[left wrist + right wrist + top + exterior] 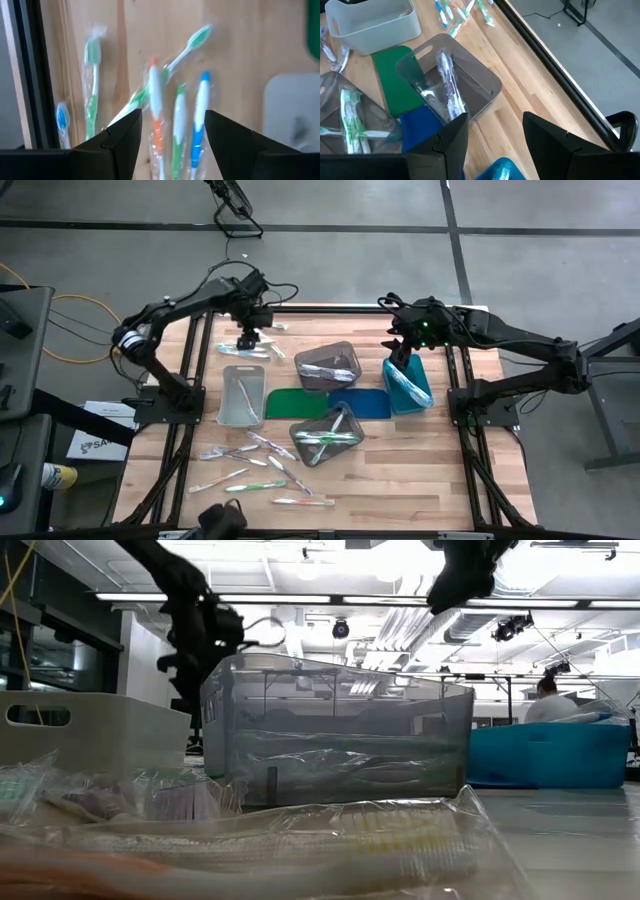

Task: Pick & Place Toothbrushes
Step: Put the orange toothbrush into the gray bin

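Several wrapped toothbrushes [156,100] lie flat on the wood at the table's far left [262,352]. My left gripper [172,117] hangs open just above them, fingers pointing down, touching nothing [248,338]. More toothbrushes [255,465] are scattered at the near left. Others lie in the smoky clear bin [451,85], the second clear bin [325,435] and the teal bin [408,385]. My right gripper [495,120] is open and empty, raised over the teal bin's far end [400,348].
An open light grey bin [240,395] stands at the left centre. A green mat [297,402] and a blue mat [360,402] lie flat between the bins. Bare wood stretches along the near right. Black frame rails [30,75] border the table.
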Robot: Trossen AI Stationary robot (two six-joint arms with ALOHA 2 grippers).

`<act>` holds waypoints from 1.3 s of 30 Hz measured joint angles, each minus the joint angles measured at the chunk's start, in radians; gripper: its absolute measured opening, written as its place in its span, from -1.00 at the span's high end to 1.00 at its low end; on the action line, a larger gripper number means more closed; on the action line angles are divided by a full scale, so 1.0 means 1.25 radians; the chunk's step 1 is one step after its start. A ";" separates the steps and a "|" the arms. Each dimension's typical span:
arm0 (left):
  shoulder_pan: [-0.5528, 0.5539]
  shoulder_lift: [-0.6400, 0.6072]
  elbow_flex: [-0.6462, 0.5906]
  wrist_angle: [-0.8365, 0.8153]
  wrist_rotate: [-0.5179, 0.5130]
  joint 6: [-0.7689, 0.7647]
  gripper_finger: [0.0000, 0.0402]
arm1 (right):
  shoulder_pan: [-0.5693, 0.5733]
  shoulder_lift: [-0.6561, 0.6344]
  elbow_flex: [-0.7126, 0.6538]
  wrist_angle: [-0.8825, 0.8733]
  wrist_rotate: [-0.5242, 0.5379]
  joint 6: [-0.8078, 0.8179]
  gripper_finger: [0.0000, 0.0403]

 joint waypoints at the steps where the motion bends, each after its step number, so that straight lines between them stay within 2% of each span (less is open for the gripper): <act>1: 0.013 0.012 0.000 0.002 0.000 0.008 -0.05 | 0.000 0.000 0.000 0.000 0.001 -0.001 0.10; 7: 0.053 0.068 0.000 0.003 0.008 0.064 -0.05 | 0.000 0.000 0.000 0.000 0.044 0.001 0.10; 12: 0.053 0.107 0.000 0.015 0.020 0.079 -0.05 | 0.000 0.000 0.000 0.000 0.073 0.002 0.10; 24: 0.053 0.154 -0.001 0.035 0.012 0.059 -0.05 | 0.000 0.000 0.000 0.000 0.078 0.005 0.10; 35: 0.053 0.188 -0.001 0.051 -0.057 0.003 -0.05 | 0.000 0.000 0.000 0.000 0.078 0.006 0.10; 39: 0.053 0.188 -0.001 0.048 -0.060 0.001 0.02 | 0.000 0.000 0.000 0.000 0.098 0.010 0.10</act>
